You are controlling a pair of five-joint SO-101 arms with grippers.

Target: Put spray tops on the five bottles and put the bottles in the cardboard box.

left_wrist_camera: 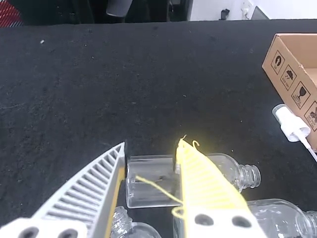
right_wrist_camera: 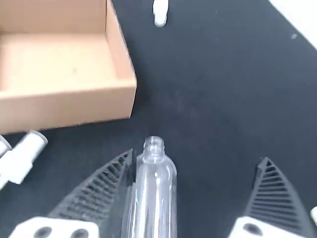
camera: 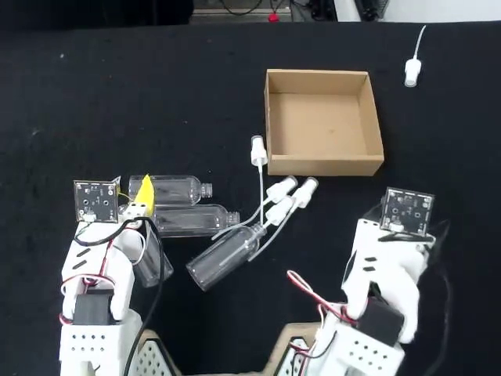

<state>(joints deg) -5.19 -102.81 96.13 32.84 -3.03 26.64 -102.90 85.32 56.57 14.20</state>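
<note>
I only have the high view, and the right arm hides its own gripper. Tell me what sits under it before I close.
Observer: In the right wrist view a clear bottle shows between the open fingers of the right gripper, close to one finger and well apart from the other.
Operator: Check its neck.
Observer: The neck is bare, with no spray top on it.
Operator: Now report the left gripper.
Observer: In the left wrist view the left gripper is open. Its yellow finger crosses over the middle of a second bottle, which has no top either.
</note>
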